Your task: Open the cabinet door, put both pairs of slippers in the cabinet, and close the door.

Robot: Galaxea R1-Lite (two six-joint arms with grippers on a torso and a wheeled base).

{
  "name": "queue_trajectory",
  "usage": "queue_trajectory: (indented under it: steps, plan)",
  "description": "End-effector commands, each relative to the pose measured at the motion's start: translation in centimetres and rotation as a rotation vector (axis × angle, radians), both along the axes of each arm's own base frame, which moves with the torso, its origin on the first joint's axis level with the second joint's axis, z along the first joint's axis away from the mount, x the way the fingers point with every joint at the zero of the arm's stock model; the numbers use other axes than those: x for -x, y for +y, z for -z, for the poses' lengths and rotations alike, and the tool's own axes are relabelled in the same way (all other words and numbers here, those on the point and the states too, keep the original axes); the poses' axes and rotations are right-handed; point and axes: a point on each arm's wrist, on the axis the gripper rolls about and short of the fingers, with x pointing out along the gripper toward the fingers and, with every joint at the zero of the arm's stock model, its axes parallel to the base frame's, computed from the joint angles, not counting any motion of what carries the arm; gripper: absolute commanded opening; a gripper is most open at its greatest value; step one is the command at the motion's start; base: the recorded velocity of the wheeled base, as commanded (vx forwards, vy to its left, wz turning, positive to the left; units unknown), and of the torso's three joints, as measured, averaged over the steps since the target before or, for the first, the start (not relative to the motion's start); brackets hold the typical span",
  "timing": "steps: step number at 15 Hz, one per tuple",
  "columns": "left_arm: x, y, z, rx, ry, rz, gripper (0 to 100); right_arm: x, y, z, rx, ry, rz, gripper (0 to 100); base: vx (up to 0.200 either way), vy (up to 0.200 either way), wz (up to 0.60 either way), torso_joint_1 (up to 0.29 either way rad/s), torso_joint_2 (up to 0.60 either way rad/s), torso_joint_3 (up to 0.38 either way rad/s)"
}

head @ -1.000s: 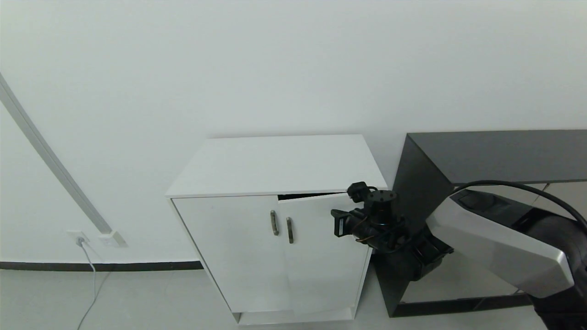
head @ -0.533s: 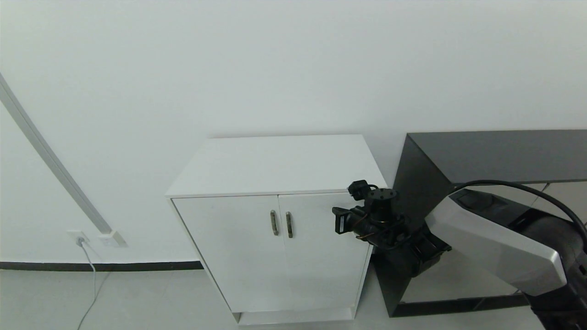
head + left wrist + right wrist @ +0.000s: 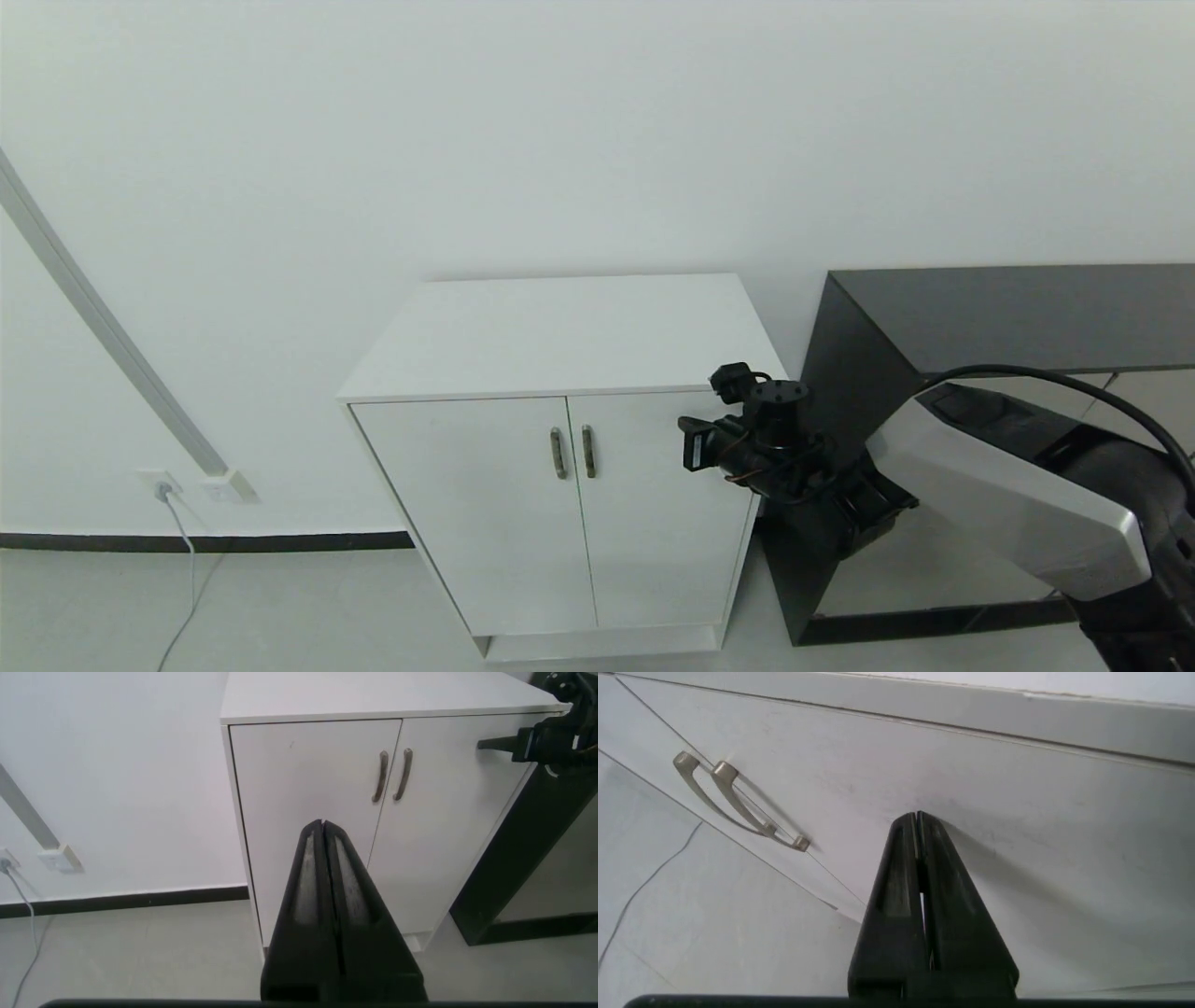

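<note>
From the head view, the white cabinet stands against the wall with a dark side unit just beside it on the robot's right. A second ago the right door stood ajar, with a dark gap under the cabinet top. Half a second ago that gap was gone, and now the door sits flush with its neighbour, the two handles side by side. The right tool is at the door's upper outer part, seemingly touching the panel, and has shifted only a little over that second.

In the left wrist view, the left tool has its two fingers pressed together on nothing. It hangs well apart from the cabinet front, pointing toward it. The right tool shows farther off against the right door.

In the right wrist view, the right tool is narrow too, with only a hairline slit between the fingers, and its tip meets the door panel. The handles lie off to one side.

By my reckoning the push has done its work: the closing step looks finished. With the doors shut I cannot tell whether the slippers are inside.
</note>
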Motion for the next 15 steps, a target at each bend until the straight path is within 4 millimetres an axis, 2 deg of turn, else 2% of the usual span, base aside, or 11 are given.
queue_trajectory:
  steps: [1, 5, 9, 12, 14, 15]
  plan:
    - [0.0, 0.0, 0.0, 0.0, 0.0, -0.001, 0, -0.2, 0.0, 0.1, -0.001, -0.004, 0.002, 0, 0.0, 0.0, 0.0, 0.0, 0.0, 0.0]
    - [0.0, 0.0, 0.0, 0.0, 0.002, -0.001, 0, 0.4, -0.2, -0.4, 0.002, 0.0, 0.01, 0, 0.0, 0.0, 0.0, 0.0, 0.0, 0.0]
    - [0.0, 0.0, 0.0, 0.0, 0.0, 0.001, 0, 4.3, -0.7, -3.3, 0.002, -0.02, -0.021, 0, 0.0, 0.0, 0.0, 0.0, 0.0, 0.0]
    - [0.0, 0.0, 0.0, 0.0, 0.0, 0.001, 0, 7.5, -3.3, -5.4, 0.03, -0.083, 0.069, 0, 0.0, 0.0, 0.0, 0.0, 0.0, 0.0]
    - [0.0, 0.0, 0.0, 0.0, 0.0, 0.001, 0, 10.2, -6.3, -6.1, 0.036, -0.09, 0.105, 0, 0.0, 0.0, 0.0, 0.0, 0.0, 0.0]
    - [0.0, 0.0, 0.0, 0.0, 0.0, 0.001, 0, 10.8, -7.3, -6.1, 0.046, -0.09, 0.122, 0, 0.0, 0.0, 0.0, 0.0, 0.0, 0.0]
